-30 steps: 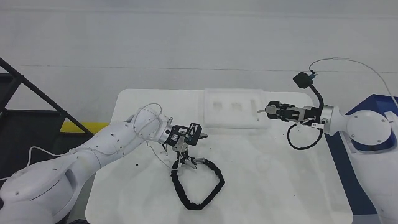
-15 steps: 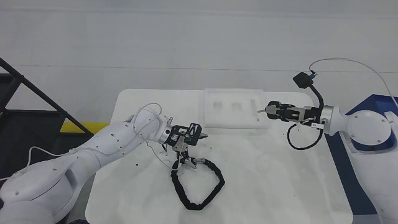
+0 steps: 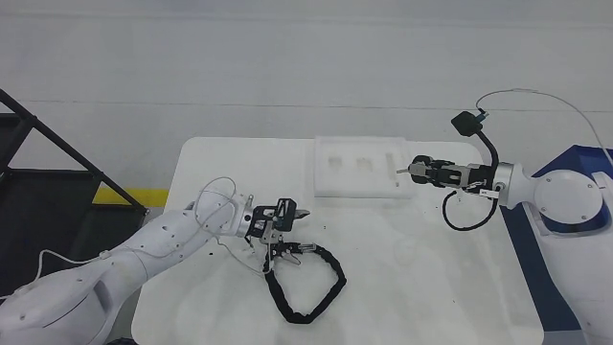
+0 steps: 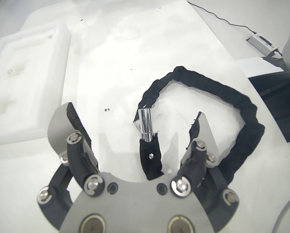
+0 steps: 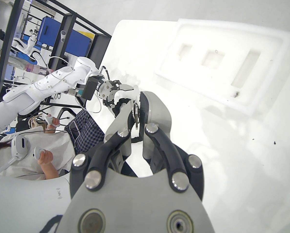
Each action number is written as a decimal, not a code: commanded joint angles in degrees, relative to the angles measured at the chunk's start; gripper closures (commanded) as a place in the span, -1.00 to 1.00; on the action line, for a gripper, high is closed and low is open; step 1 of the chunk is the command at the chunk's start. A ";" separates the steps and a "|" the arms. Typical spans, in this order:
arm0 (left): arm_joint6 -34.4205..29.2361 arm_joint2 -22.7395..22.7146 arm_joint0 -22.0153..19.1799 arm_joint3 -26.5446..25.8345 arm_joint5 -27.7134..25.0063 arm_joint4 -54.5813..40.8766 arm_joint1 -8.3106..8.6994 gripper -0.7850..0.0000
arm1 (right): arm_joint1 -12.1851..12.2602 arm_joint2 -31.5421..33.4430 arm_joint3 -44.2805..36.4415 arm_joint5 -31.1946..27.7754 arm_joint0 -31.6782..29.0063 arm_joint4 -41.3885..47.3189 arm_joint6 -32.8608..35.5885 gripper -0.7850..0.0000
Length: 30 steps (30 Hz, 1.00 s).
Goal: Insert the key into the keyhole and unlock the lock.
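Observation:
A black fabric-sleeved chain lock (image 3: 308, 286) lies in a loop on the white table. Its chrome lock cylinder (image 4: 146, 124) sticks out of one sleeve end, pointing away from the left wrist camera. My left gripper (image 3: 292, 226) (image 4: 135, 122) is open and low over the table, one finger on each side of that cylinder without touching it. My right gripper (image 3: 410, 169) (image 5: 136, 112) hovers at the foam tray's right end, shut on a small metal key (image 5: 136, 117) with its tip pointing toward the left arm.
A white foam tray (image 3: 359, 165) (image 4: 26, 73) (image 5: 222, 61) with rectangular recesses sits at the table's back middle. Bare tabletop (image 3: 431, 278) lies between the chain and the right arm. A cable loops under the right wrist (image 3: 460, 218).
My left gripper has shifted slightly toward the table's near-left and sits lower by the chain's end. The right arm and key have stayed still.

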 commanded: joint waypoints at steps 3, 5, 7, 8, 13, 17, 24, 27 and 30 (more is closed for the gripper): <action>-0.79 -1.01 1.94 -1.29 3.58 0.82 0.51 -1.00 | 0.00 0.00 0.00 0.00 0.00 0.00 0.00 1.00; -1.84 -1.71 2.93 -1.74 5.95 0.65 0.64 -1.00 | 0.00 0.00 0.00 0.00 0.00 0.00 0.00 1.00; -2.55 -2.15 3.95 -2.42 7.12 0.47 0.71 -1.00 | 0.00 0.00 0.00 0.00 0.00 0.00 0.00 1.00; -2.99 -2.37 4.31 -2.60 7.37 0.38 0.72 -1.00 | 0.00 0.00 0.00 0.00 0.00 0.00 0.00 1.00; -5.27 -3.34 6.04 -3.22 8.47 0.17 0.69 -1.00 | 0.00 0.00 0.00 0.00 0.00 0.00 0.00 1.00; -6.56 -4.16 7.05 -3.44 8.91 0.59 0.78 -1.00 | 0.00 0.00 0.00 0.00 0.00 0.00 0.00 1.00; -7.82 -5.43 8.08 -3.75 8.40 1.21 0.62 -0.98 | 0.00 0.00 0.00 0.00 0.00 0.00 0.00 1.00; -8.11 -5.86 8.33 -3.50 8.12 1.59 0.43 -0.81 | 0.00 0.00 0.00 0.00 0.00 0.00 0.00 1.00; -8.26 -6.23 8.59 -3.18 8.04 1.98 0.17 -0.77 | 0.00 0.00 0.00 0.00 0.00 0.00 0.00 1.00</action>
